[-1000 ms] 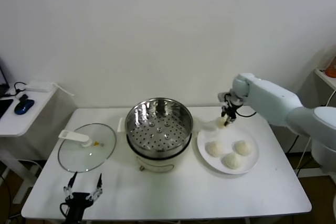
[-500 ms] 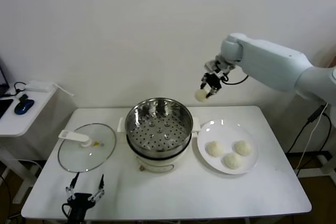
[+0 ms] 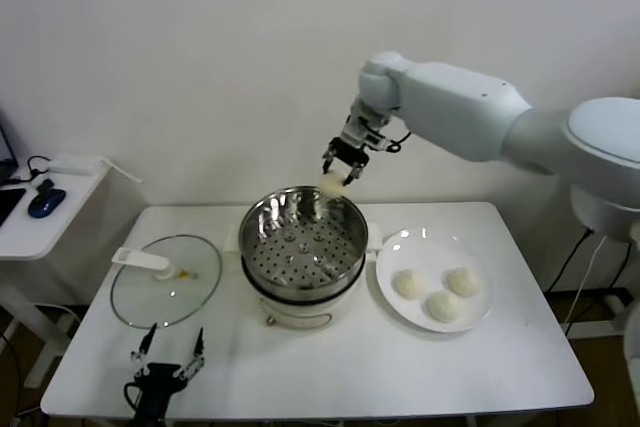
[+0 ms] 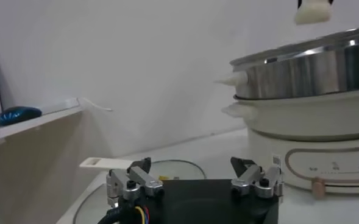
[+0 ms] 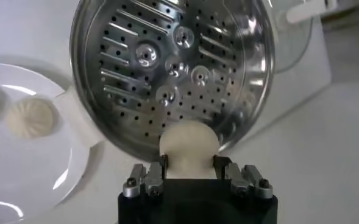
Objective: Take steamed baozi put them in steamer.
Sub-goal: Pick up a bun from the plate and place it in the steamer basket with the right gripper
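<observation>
Above the far rim of the steamer (image 3: 303, 242), one bun (image 3: 332, 184) is held in the air by the right gripper (image 3: 341, 172), its fingers (image 5: 138, 181) clenched on the bun's sides so that it hangs over the perforated tray for lowering. Three more buns (image 3: 442, 305) are left on the white plate (image 3: 402, 250) toward the counter's right edge. The left gripper (image 3: 168, 360) is parked at the near left edge, fingers spread, beside the glass lid (image 3: 164, 281).
</observation>
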Controlling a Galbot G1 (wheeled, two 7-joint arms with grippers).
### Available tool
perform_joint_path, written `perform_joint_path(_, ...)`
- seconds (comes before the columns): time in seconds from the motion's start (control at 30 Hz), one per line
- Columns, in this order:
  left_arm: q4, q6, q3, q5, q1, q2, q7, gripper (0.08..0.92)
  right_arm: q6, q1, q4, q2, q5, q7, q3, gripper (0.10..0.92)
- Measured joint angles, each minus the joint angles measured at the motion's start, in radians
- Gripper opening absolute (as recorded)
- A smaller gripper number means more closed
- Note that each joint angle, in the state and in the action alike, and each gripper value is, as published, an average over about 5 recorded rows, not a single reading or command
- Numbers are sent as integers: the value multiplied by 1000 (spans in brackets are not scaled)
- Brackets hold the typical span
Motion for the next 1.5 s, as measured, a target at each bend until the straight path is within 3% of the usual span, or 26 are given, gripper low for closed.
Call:
perform_joint_path(0.8, -4, -2, -1, 2, -5, -6, 0, 823, 116, -171, -186, 125, -149, 39, 101, 545)
perform_joint_path(1.17, -2, 2, -1, 10, -10, -15, -1, 823, 119, -185, -180, 107, -122, 62, 118, 805)
perform_joint_path(1.5, -12, 9, -3, 11, -3, -19, 0, 823, 81, -103, -124, 50, 38, 18, 32, 823)
